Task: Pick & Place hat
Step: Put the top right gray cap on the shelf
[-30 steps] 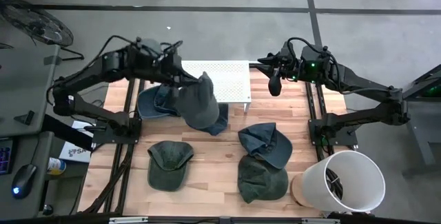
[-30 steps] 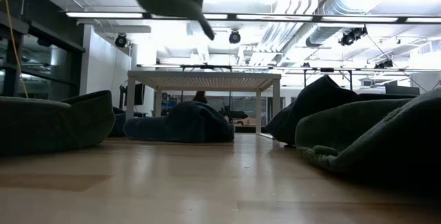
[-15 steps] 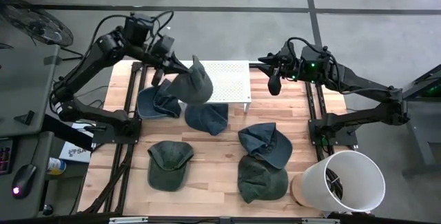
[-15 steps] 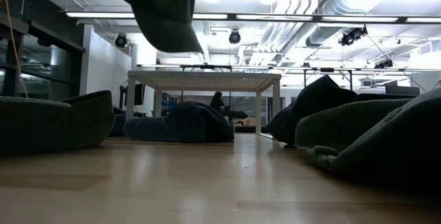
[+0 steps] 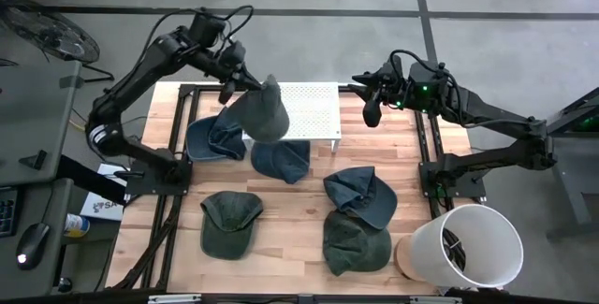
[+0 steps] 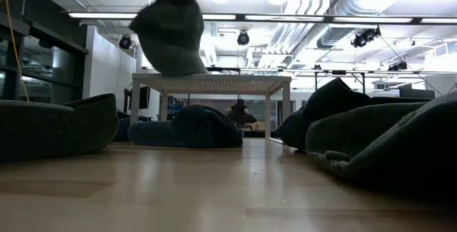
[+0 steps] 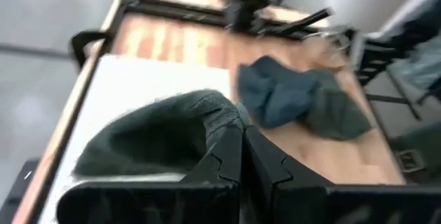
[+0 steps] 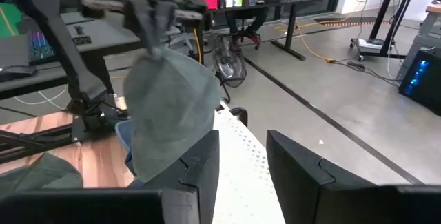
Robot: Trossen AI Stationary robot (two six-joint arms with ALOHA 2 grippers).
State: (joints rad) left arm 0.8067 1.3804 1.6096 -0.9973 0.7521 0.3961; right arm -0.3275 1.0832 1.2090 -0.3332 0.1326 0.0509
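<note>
Item in hand: one grey-green hat (image 5: 261, 113). We find it hanging from the left gripper (image 5: 245, 81), whose fingers are pinched fully together on its fabric, holding it in the air above the left end of the white perforated rack (image 5: 309, 109).

Right gripper (image 5: 371, 108): we see it hovering off the rack's right end, fingers (image 8: 200, 172) partly apart, nothing between them.

On the wooden table (image 5: 290, 224) we count further hats: two blue ones near the rack, a blue and a green one at centre right, one green at front left. A white bucket (image 5: 466, 245) stands at the front right corner.
</note>
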